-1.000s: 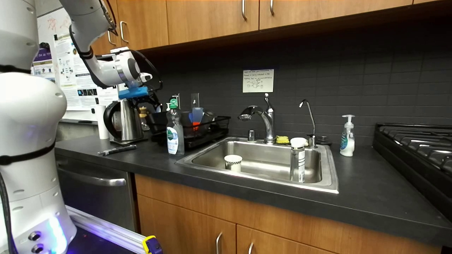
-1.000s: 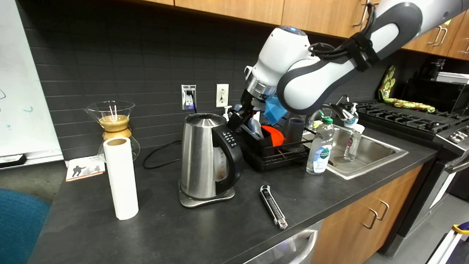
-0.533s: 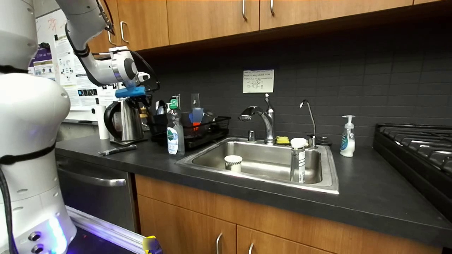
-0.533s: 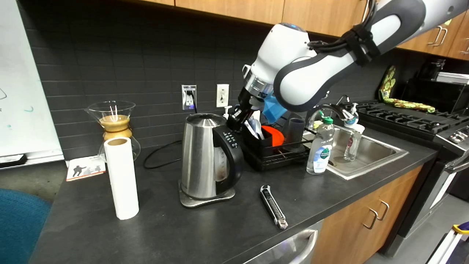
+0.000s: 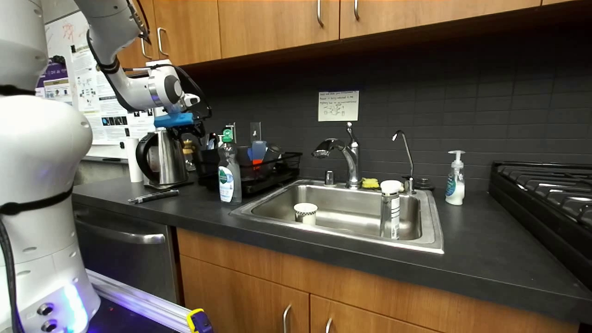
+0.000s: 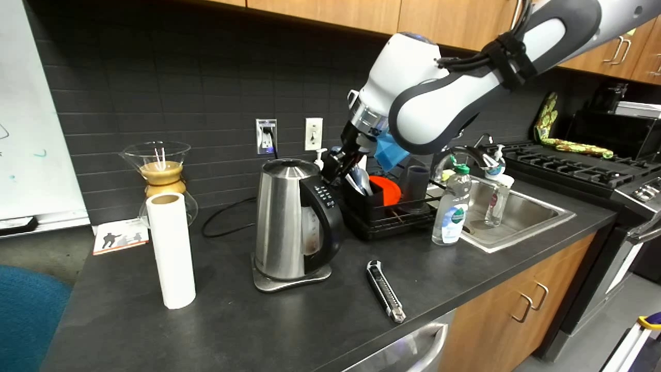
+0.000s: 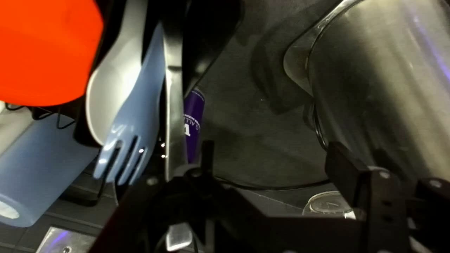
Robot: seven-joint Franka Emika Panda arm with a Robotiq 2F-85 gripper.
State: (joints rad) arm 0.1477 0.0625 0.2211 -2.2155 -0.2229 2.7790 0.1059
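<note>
Hand (image 7: 271,156) hangs spread, hemmed in by cutlery (image 7: 140,100) on one side, with the steel kettle (image 7: 376,84) opposite.

We are in a kitchen: we see a metal sink (image 5: 347,217) with a faucet (image 5: 353,162), a stove (image 6: 563,163), wooden cabinets (image 5: 277,25), a kettle (image 6: 280,222) and a dish rack (image 6: 372,231) with cutlery (image 7: 137,114). A whiteboard (image 6: 26,93) and posters (image 5: 88,92) of text and figures point us to a workplace; whether office or lab, we cannot tell
</note>
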